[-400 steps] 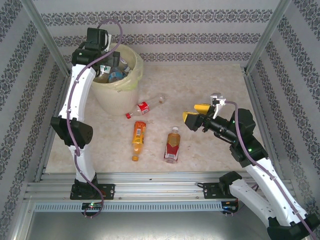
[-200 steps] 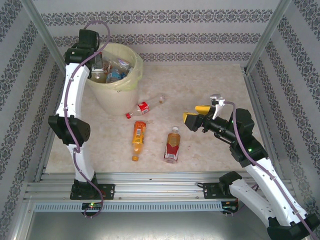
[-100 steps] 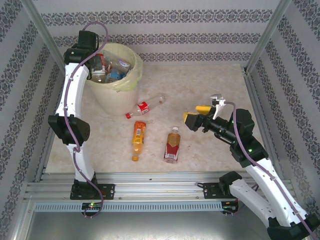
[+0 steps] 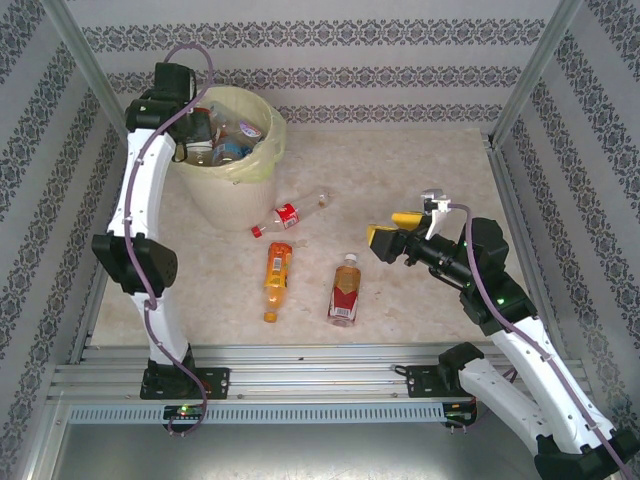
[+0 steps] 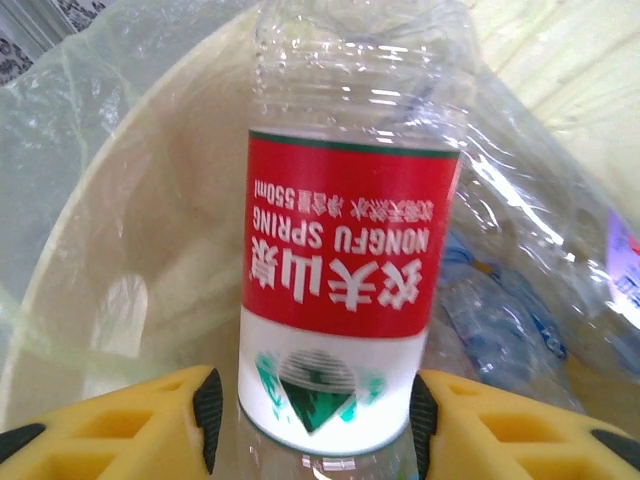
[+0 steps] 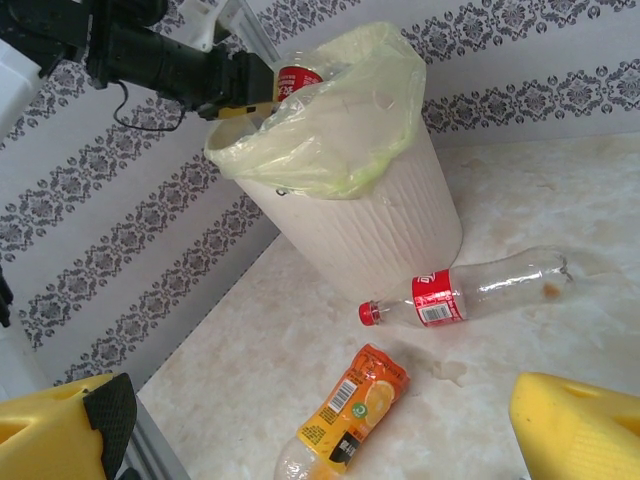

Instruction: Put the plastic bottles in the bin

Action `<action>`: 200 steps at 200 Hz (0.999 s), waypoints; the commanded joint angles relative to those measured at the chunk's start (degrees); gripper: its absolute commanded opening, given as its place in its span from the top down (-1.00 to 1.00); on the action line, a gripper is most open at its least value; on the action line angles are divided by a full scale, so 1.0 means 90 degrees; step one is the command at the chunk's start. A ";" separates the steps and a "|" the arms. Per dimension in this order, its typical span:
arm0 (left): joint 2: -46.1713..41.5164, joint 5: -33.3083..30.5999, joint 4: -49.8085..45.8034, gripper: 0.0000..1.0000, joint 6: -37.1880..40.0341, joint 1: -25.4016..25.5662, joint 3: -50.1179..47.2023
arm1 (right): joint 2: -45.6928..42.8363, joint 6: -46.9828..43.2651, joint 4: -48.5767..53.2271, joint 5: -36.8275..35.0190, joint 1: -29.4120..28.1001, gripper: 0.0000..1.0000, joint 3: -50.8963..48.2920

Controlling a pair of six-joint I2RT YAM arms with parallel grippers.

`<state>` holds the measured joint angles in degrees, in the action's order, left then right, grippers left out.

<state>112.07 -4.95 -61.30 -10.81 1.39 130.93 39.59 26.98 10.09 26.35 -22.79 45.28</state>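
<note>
Red-labelled clear plastic bottle [image 5: 350, 250] already let go in the bin
Left gripper [image 5: 315, 430] opens over round white bin [image 4: 225, 195], 9 o'clock rim; right gripper [image 4: 392, 230] gapes empty.

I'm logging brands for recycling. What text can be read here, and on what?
"NONGFU SPRING": red label of the clear bottle in the bin, upside down.
"农夫山泉": same label.
"550ml": same label.
Labels of the red-capped bottle, the orange bottle and the amber bottle: too blurred to read.
</note>
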 commanded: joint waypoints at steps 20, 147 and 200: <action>-0.1091 0.0720 0.0196 -0.17 -0.0022 0.0026 -0.0600 | 0.0056 -0.0058 -0.0032 0.0094 -0.0086 -0.94 0.0028; -0.3831 0.0541 0.1257 -0.92 -0.0817 0.2676 -0.4920 | -0.0263 -0.0649 0.1593 -0.0066 -0.0077 -0.97 0.0279; -0.3643 0.0234 0.1633 -1.00 -0.1221 0.3861 -0.5853 | -0.0364 -0.0537 0.1608 -0.0008 -0.0076 -0.97 0.0235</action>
<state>78.32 -0.30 -50.30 -18.52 32.64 80.42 36.75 22.48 24.21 26.35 -22.79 46.15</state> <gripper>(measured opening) 0.999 0.982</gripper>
